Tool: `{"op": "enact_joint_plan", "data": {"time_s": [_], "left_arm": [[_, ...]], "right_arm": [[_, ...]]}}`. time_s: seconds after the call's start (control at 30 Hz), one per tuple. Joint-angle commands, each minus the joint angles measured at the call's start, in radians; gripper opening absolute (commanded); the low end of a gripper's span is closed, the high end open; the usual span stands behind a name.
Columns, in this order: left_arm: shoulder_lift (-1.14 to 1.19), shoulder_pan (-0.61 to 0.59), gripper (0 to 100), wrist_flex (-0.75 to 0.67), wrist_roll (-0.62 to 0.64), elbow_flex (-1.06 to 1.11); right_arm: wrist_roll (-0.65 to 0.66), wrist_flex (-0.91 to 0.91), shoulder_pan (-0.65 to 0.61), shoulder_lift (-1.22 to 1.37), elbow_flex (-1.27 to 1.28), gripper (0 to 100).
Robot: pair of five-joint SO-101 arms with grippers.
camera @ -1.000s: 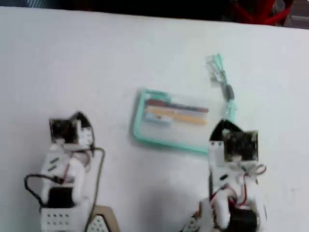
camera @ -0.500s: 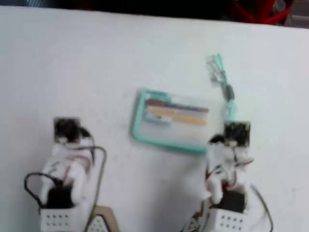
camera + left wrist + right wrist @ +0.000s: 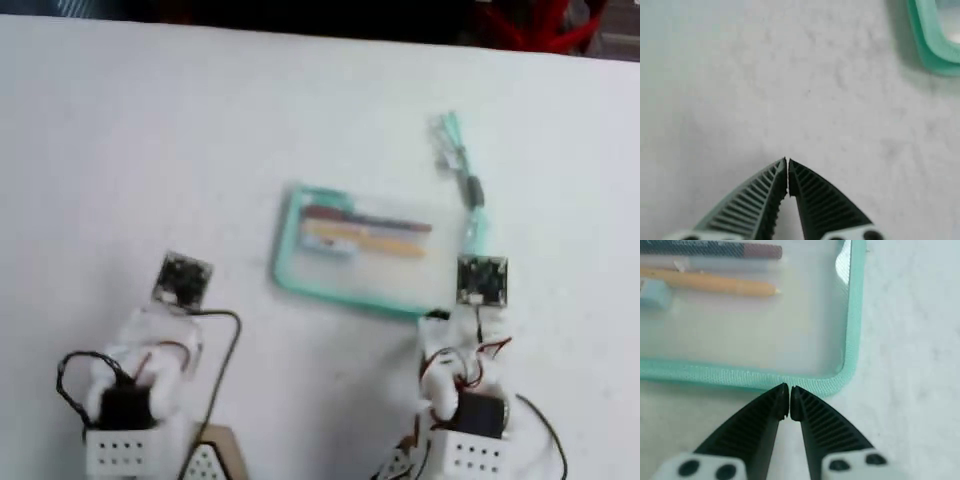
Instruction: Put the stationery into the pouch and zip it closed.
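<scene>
One big white table (image 3: 150,120) under everything. Two white arms next, side by side at the near edge. Left arm (image 3: 150,345) folded back, well apart from the pouch. Right arm (image 3: 452,372) folded back too, its head just beside the pouch's near right corner.

Then the pouch (image 3: 380,280): flat on the table near the middle, clear on top, green edge all round. Zip maybe shut, but too blurry to be sure.

Next the two claws, both with dark toothed fingers. Left claw (image 3: 788,165): fingers pressed tight together, nothing between them, over bare table, a bit of the green pouch edge farther ahead. Right claw (image 3: 789,392): pressed tight together as well, holding nothing, tips right by the green edge near a rounded corner.

After that a thin green strap (image 3: 470,190) with a dark clip partway along, on the table past the pouch's right end, one end just beside it.

Last the small things, all inside the pouch, seen through the clear top, side by side. A dark pen (image 3: 715,250) with a red-brown end, nearest the far edge. A yellow pencil (image 3: 710,284) just beside it, sharp tip toward the right end. A little blue eraser (image 3: 652,292) just beside the pencil, toward the left end.
</scene>
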Motion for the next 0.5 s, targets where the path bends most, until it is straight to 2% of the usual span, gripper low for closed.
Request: {"op": "enact_joint_plan", "data": {"time_s": [0.0,0.13,0.47], "left_arm": [[-0.008,0.001,3,0.048,0.140,-0.009],[-0.008,-0.001,3,0.048,0.238,-0.011],[-0.008,0.002,3,0.046,0.132,-0.002]], "right_arm": [[0.014,0.062,-0.008,-0.008,0.009,2.3],[0.014,0.087,-0.008,-0.007,0.009,2.0],[0.014,0.107,-0.005,-0.008,0.009,2.3]]}}
